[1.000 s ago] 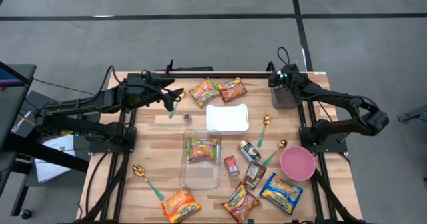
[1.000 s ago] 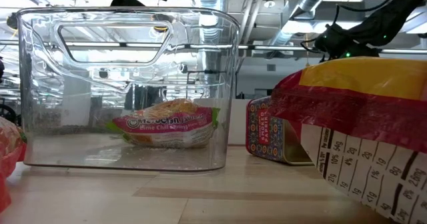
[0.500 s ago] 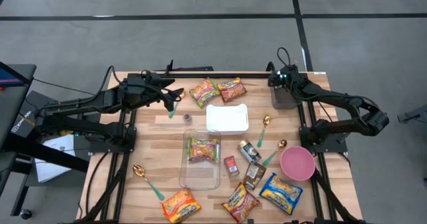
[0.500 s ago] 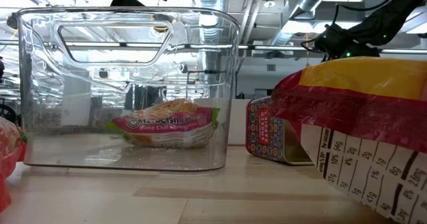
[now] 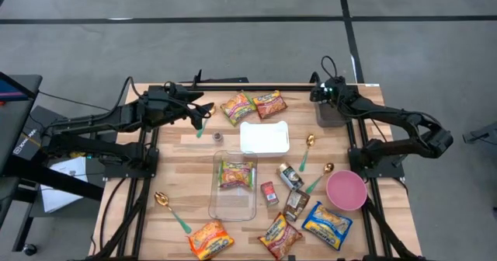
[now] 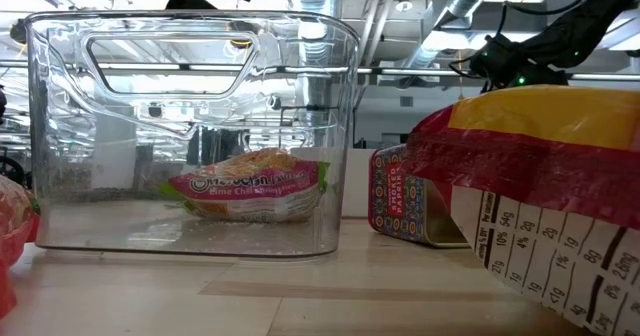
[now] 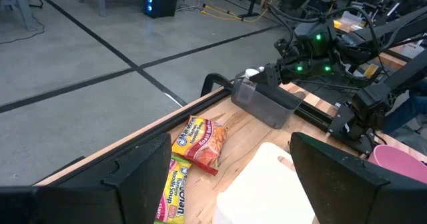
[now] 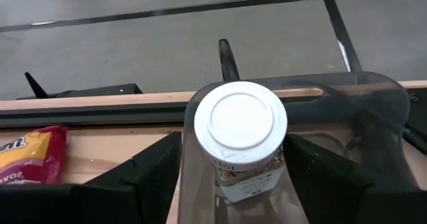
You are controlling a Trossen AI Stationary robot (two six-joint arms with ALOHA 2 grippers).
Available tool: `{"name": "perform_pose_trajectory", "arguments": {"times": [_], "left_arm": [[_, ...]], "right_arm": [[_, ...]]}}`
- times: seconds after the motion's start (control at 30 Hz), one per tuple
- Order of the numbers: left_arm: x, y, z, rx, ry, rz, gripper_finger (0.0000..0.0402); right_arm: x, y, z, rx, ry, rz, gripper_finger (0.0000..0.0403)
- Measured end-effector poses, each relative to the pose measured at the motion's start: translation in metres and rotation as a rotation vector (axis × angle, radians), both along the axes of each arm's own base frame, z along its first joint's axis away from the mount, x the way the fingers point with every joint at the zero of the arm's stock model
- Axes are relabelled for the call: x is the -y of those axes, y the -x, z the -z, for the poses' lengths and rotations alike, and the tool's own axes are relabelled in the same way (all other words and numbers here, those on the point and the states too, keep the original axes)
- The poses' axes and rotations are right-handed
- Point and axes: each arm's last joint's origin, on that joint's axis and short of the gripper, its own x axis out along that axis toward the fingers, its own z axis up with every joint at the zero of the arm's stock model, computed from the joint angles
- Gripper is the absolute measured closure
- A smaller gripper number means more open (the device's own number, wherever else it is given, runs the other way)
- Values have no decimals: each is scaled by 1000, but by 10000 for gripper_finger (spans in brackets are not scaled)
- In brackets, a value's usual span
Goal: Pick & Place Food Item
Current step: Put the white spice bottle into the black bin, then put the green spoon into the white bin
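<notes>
Over the last second nothing is seen to have shifted: both arms and every item are found in the same places. The task is therefore judged to be paused between steps, not mid-transfer.

At the left, the left end effector (image 7: 230, 144) is held above the far-left part of the counter (image 5: 178, 168), its fingers spread and nothing between them. A spoon (image 5: 169, 209) is laid near the counter's near-left edge. Two noodle packets (image 5: 252, 106) are set close to the far edge, with a white lid (image 5: 265, 137) just in front of them.

In the middle, a clear container (image 5: 221, 203) is seen with one noodle packet (image 5: 235, 173) already inside it. More packets and small boxes are scattered between it and a pink bowl (image 5: 345, 189), so little free room is left there.

At the far right, the right end effector (image 8: 233, 144) is poised over a grey bin (image 8: 373, 91) at the counter's far-right corner. Its fingers are released and stand either side of a white-lidded jar (image 8: 240, 121) standing upright in the bin; no grasp is seen. The jar is judged to be a food item, not in hand. The bin's walls are close around it, so a straight vertical path is called for. Open room is left at the counter's far-left.
</notes>
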Motion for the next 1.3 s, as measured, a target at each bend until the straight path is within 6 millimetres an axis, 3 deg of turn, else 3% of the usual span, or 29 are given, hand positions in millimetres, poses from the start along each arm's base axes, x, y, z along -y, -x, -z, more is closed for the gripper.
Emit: {"name": "perform_pose_trajectory", "arguments": {"times": [0.67,1.07,1.3], "left_arm": [[1,-1,0,10,26,40,101],[1,-1,0,9,25,39,101],[1,-1,0,0,14,43,101]], "right_arm": [[4,7,-2,-31,25,32,147],[-7,15,-32,45,142,15,147],[-23,13,-63,183,285,-144,147]]}}
